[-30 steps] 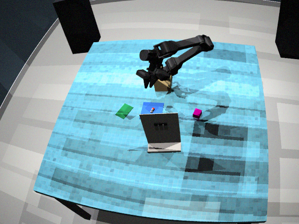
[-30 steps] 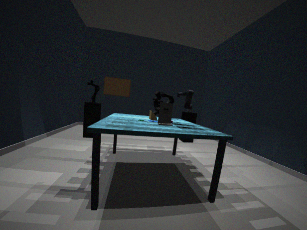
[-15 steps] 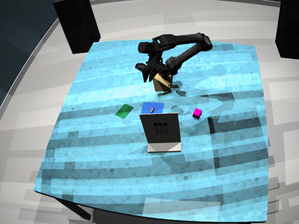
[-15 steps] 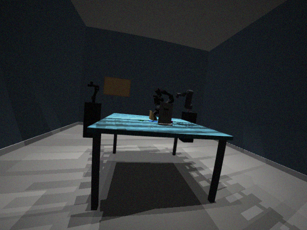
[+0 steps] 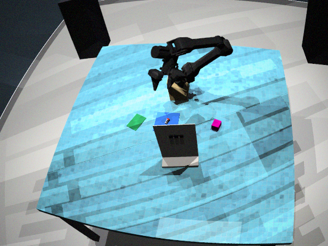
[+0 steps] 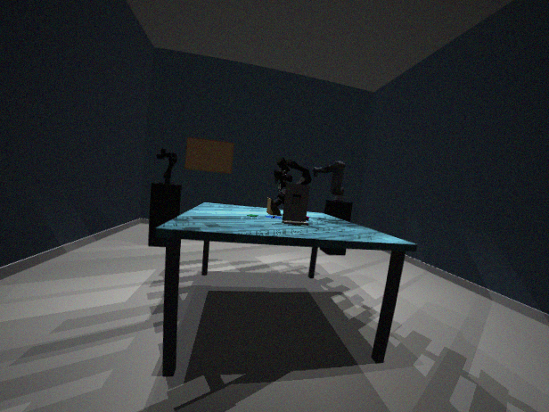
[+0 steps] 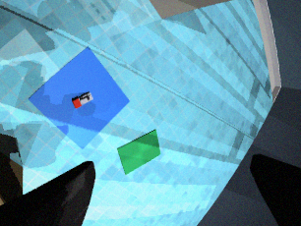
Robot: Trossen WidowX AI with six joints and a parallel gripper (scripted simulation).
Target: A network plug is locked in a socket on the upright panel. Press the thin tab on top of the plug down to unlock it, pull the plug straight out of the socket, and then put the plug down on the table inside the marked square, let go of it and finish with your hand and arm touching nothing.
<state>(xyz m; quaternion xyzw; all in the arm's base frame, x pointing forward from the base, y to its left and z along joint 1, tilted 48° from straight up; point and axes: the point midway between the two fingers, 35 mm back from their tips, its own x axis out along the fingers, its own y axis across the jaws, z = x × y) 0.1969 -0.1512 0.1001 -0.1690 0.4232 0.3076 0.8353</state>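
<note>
The plug [image 5: 167, 121] [image 7: 82, 99], small and pale with a red end, lies on the blue marked square [image 5: 174, 117] [image 7: 100, 79], inside its edges. The upright grey panel [image 5: 177, 149] [image 6: 295, 210] stands beside the square; the top camera sees its socket face, with its dark slots. My gripper [image 5: 163, 88] [image 7: 172, 161] is wide open and empty, with its two dark fingers far apart. It is above the table, away from the plug and on the other side of the square from the panel. The fingers are too dark to make out in the exterior view.
A green patch [image 5: 136, 122] [image 7: 140, 152] lies beside the blue square. A magenta cube [image 5: 216, 124] sits on the other side. A tan block [image 5: 178, 96] [image 6: 269, 206] stands under the arm, close to it in the top view; whether they touch cannot be told.
</note>
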